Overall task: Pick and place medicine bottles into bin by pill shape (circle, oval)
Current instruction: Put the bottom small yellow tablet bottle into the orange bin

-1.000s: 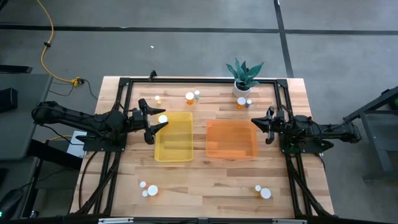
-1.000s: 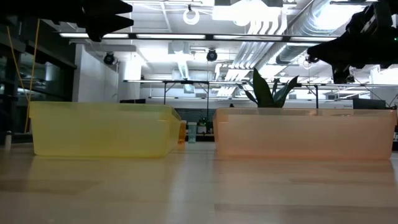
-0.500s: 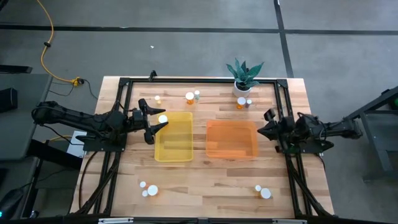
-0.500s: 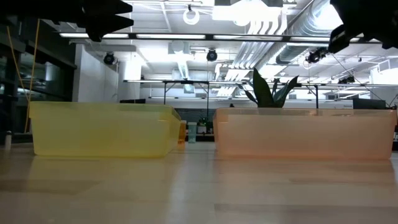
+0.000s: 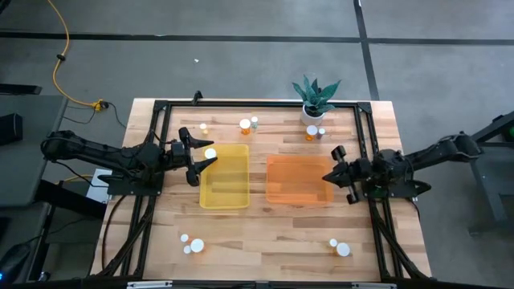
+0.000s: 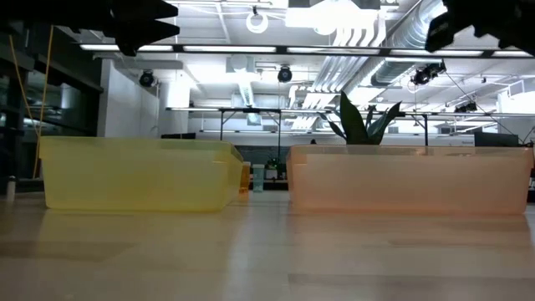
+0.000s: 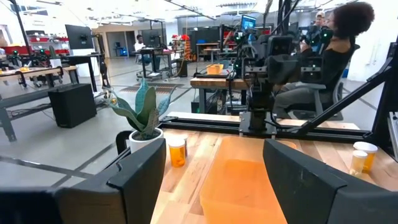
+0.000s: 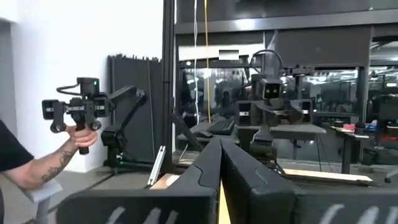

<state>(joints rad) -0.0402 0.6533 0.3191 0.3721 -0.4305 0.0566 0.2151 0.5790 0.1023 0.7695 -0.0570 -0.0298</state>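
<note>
Small amber and clear medicine bottles with white caps stand on the wooden table in groups: at the far edge (image 5: pixel 245 124) and by the plant (image 5: pixel 312 131), at the near left (image 5: pixel 197 246), and at the near right (image 5: pixel 343 250). My left gripper (image 5: pixel 206 157) hovers open and empty over the left edge of the yellow bin (image 5: pixel 229 186); its fingers (image 7: pixel 146 177) stand wide apart in the left wrist view. A white round spot (image 5: pixel 210 152) shows by its fingertips; I cannot tell what it is. My right gripper (image 5: pixel 328 177) is shut and empty, high over the right edge of the orange bin (image 5: pixel 293 183).
A potted plant (image 5: pixel 315 100) stands at the far edge, right of centre. A black frame (image 5: pixel 257 103) runs around the table's sides. Bare wood lies between the bins and the near edge. A person (image 7: pixel 336 56) sits beyond the table's right side; another holds a device (image 8: pixel 78 112).
My right gripper has risen and gone toward the table's near edge, staying by the orange bin's right edge.
</note>
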